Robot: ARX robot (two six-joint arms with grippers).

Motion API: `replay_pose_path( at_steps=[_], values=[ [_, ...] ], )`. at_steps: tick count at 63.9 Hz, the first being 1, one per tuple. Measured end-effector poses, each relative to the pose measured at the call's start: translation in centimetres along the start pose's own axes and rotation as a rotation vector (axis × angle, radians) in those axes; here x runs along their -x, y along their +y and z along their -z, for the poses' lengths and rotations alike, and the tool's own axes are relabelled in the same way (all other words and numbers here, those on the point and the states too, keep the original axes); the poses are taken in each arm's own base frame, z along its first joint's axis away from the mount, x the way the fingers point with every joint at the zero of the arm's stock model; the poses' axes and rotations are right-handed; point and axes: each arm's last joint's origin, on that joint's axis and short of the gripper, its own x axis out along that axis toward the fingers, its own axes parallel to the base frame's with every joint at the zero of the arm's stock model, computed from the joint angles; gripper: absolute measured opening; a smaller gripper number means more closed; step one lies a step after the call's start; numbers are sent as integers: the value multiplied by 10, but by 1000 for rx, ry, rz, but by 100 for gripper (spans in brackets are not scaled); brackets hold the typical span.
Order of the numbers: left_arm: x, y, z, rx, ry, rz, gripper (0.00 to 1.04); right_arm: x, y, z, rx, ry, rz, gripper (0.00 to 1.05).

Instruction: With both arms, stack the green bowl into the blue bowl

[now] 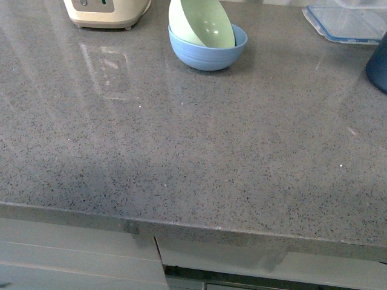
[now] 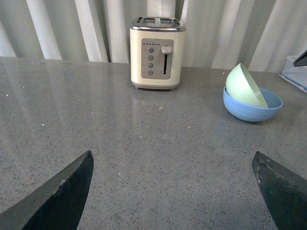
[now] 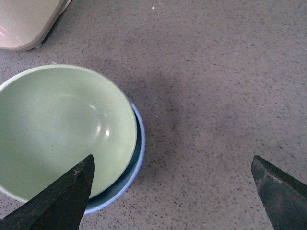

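We see the green bowl [image 3: 62, 139] tilted in the blue bowl [image 3: 136, 158] under our right gripper [image 3: 170, 191] (spread wide, empty); the left gripper [image 2: 172, 191], likewise parted and holding nothing, sits well apart.

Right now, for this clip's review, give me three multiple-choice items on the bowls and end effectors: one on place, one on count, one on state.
1. Where is the green bowl?
A. Inside the blue bowl
B. Beside the toaster, on the counter
C. Upside down on the lidded container

2. How many bowls are in view?
A. One
B. Two
C. Three

3. How does the green bowl sit?
A. Level and nested
B. Tilted on its edge
C. Held by an end effector

Key: 1 A, it rests in the blue bowl. 2 B, only green and blue. 3 B, it leans steeply; the left end effector and right end effector are open and empty.
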Motion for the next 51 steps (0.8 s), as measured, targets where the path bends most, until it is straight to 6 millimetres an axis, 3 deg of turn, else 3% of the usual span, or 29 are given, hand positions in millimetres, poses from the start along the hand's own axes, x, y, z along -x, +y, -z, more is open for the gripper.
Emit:
replay_pose_path(
  at_steps=[15, 27, 39, 51],
  values=[
    [0, 0, 0, 0, 0, 0, 98, 44, -32, 10, -56, -37, 42, 95],
    [0, 0, 0, 0, 0, 0, 98, 87, -58, 29, -101, -62, 87, 95],
    [0, 0, 0, 0, 0, 0, 98, 143, -83, 75, -161, -66, 150, 95],
    [0, 0, 0, 0, 0, 0, 98, 200, -83, 139, -231, -45, 207, 95]
  ],
)
